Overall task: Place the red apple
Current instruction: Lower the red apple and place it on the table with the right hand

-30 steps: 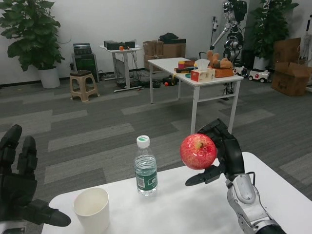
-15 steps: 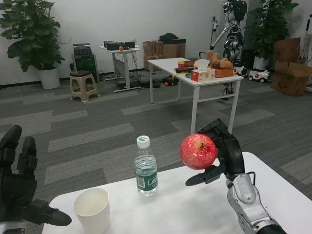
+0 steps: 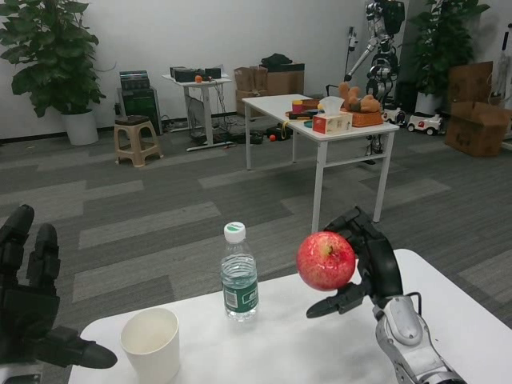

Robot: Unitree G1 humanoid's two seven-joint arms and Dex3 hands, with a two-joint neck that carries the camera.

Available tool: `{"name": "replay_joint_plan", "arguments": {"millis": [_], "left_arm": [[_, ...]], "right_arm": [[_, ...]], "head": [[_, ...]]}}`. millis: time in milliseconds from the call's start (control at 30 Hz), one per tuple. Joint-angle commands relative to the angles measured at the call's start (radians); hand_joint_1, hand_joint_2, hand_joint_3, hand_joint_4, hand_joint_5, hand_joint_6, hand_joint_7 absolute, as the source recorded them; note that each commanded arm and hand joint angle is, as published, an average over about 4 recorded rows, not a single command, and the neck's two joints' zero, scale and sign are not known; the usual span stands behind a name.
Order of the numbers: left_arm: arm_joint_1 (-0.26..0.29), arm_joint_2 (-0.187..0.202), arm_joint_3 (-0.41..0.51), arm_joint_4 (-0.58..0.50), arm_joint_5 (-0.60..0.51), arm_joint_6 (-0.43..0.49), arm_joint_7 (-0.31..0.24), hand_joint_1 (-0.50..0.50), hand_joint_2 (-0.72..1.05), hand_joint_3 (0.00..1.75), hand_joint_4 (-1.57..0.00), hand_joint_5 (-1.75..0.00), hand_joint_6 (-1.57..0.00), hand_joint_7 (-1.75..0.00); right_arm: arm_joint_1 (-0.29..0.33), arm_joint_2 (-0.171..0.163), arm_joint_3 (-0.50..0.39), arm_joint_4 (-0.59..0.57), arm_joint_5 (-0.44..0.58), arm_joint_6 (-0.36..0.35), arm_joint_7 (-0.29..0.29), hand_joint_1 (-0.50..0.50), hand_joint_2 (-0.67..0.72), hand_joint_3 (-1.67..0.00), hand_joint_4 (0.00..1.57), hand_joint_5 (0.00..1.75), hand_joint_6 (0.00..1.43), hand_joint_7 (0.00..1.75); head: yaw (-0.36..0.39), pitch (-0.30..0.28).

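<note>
The round red apple (image 3: 326,260) is held above the white desk (image 3: 304,336) by the right robot hand (image 3: 364,264), whose black fingers are wrapped behind the fruit while the thumb is tucked under it; the apple is clear of the desk surface, to the right of the clear plastic water bottle with a white cap and green label (image 3: 239,274). The left robot hand (image 3: 30,304) is kept at the near left edge, fingers spread and nothing in it.

The step in hand is judged to be the lowering of the apple onto the desk; it is best done by bringing the fruit straight down over the bare patch to the right of the bottle, well apart from it, until the underside is touching the surface, and only then should the fingers be loosened; a round fruit let go from height is likely to roll toward the desk edge.

The white paper cup (image 3: 150,342) is standing upright near the left front of the desk; nothing can be seen inside it. The bottle is capped; it looks nearly full of water.
</note>
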State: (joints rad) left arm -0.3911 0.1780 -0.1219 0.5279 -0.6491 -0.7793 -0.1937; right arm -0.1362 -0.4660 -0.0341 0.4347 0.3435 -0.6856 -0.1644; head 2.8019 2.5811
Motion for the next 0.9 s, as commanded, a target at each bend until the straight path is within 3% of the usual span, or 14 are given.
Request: {"name": "replay_joint_plan", "arguments": {"millis": [33, 267, 467, 600, 900], "left_arm": [[0.008, 0.008, 0.004, -0.004, -0.008, -0.009, -0.003, -0.43, -0.44, 0.07, 0.0, 0.0, 0.0, -0.42], [0.008, 0.008, -0.004, 0.0, -0.014, -0.008, -0.003, -0.43, -0.37, 0.07, 0.0, 0.0, 0.0, -0.42], [0.008, 0.012, -0.014, 0.001, -0.02, -0.009, -0.003, -0.43, -0.37, 0.07, 0.0, 0.0, 0.0, -0.42], [0.009, 0.012, -0.017, 0.002, -0.021, -0.009, -0.003, -0.43, -0.37, 0.04, 0.0, 0.0, 0.0, -0.42], [0.0, 0.013, -0.03, 0.014, -0.023, -0.008, -0.003, -0.42, -0.41, 0.04, 0.0, 0.0, 0.0, -0.42]], "right_arm": [[0.034, 0.0, 0.001, 0.016, 0.008, -0.011, -0.006, 0.29, 0.15, -0.24, 0.41, 1.45, 1.0, 1.61], [0.109, 0.015, 0.003, 0.025, 0.008, -0.016, -0.009, 0.29, 0.15, -0.24, 0.43, 1.45, 1.0, 1.61], [0.14, 0.055, 0.002, 0.108, 0.026, -0.094, -0.023, 0.29, 0.15, -0.24, 0.41, 1.45, 0.98, 1.61], [0.165, 0.067, 0.008, 0.15, 0.039, -0.117, -0.029, 0.29, 0.15, -0.24, 0.41, 1.45, 0.95, 1.61], [0.192, 0.089, 0.014, 0.219, 0.04, -0.118, -0.027, 0.29, 0.15, -0.24, 0.4, 1.45, 0.97, 1.64]], "head": [[0.0, -0.014], [-0.033, -0.08], [-0.078, -0.128], [-0.131, -0.192], [-0.13, -0.2]]}}
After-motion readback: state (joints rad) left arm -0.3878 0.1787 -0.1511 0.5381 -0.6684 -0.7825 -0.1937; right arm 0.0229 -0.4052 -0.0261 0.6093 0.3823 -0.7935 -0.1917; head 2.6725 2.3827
